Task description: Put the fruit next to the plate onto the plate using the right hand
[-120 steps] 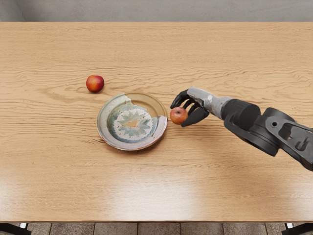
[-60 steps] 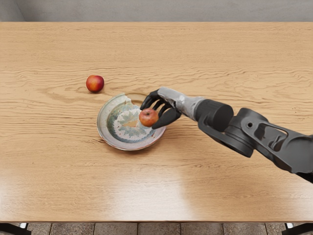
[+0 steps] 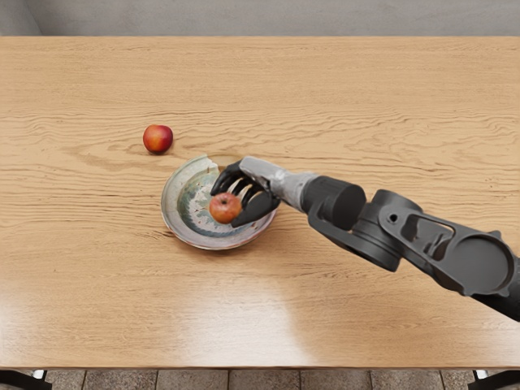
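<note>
Fruit (image 3: 225,208) hangs over the plate (image 3: 170,213), not yet released.
The right hand (image 3: 248,190) grips it above the plate's centre; setting down and letting go remain.

My right hand (image 3: 241,192) has matt black fingers (image 3: 228,176) and a dull grey wrist casing (image 3: 272,179). The apple (image 3: 225,208) in it looks smooth-skinned, the plate (image 3: 174,213) glazed ceramic, the table (image 3: 366,97) grained wood with a soft sheen.

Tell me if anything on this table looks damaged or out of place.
The plate has a jagged-edged tan-brown patch, not a break, on its far rim, just left of the right robot hand holding the fruit. Nothing else looks odd.
</note>
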Controlling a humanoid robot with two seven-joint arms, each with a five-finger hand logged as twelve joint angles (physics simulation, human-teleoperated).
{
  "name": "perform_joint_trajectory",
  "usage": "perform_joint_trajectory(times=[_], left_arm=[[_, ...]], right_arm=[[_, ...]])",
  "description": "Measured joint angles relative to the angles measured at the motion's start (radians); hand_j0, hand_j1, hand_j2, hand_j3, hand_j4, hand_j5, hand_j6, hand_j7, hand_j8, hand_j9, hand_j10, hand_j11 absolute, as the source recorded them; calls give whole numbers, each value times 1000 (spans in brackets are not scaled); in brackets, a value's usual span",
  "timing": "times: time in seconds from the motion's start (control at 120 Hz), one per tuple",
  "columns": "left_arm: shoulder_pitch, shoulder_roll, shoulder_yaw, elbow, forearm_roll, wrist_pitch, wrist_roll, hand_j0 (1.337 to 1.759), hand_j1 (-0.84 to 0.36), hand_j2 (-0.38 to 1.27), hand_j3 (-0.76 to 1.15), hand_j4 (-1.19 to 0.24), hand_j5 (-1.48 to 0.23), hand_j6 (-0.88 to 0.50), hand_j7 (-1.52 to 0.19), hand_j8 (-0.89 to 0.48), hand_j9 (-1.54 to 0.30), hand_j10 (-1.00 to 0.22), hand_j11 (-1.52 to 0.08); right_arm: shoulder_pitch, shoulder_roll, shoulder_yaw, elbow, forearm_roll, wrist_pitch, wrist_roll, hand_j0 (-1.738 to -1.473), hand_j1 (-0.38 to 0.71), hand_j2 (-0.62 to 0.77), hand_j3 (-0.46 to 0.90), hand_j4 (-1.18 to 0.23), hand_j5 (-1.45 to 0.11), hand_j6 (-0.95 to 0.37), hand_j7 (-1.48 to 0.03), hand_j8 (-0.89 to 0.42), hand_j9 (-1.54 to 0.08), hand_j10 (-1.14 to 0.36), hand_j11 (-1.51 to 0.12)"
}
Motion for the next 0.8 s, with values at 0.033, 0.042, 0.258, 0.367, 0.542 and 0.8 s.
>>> perform_joint_trajectory(times=[0.033,0.042,0.258,0.367,0.542,0.8], left_arm=[[0,0,0,0,0,0,0,1658,335,3,0,-13,-15,-13,-15,-13,-15,-12,-15],[0,0,0,0,0,0,0,1658,335,3,0,-13,-15,-13,-15,-13,-15,-12,-15],[1,0,0,0,0,0,0,1658,335,3,0,-13,-15,-13,-15,-13,-15,-12,-15],[1,0,0,0,0,0,0,1658,335,3,0,-13,-15,-13,-15,-13,-15,-12,-15],[1,0,0,0,0,-1,0,1658,335,3,0,-13,-15,-13,-15,-13,-15,-12,-15],[0,0,0,0,0,0,0,1658,335,3,0,-13,-15,-13,-15,-13,-15,-12,-15]], right_arm=[[0,1,-5,-1,-1,0,0,-1658,278,79,0,-574,-791,-422,-768,-457,-788,-575,-788],[1,1,-6,-1,-1,0,0,-1658,276,78,0,-572,-788,-422,-765,-458,-785,-573,-785],[2,1,-12,-4,-2,-24,0,-1658,30,5,0,-335,-452,-282,-443,-296,-450,-336,-451],[4,-4,35,-1,20,-14,0,-1658,-124,3,0,-199,-268,-168,-263,-176,-267,-199,-267],[3,-57,150,1,187,117,0,-1658,-254,2,0,-85,-114,-72,-112,-75,-113,-85,-113],[-91,-134,394,-32,473,454,0,-1658,-322,1,0,-24,-32,-21,-31,-21,-32,-24,-32]])
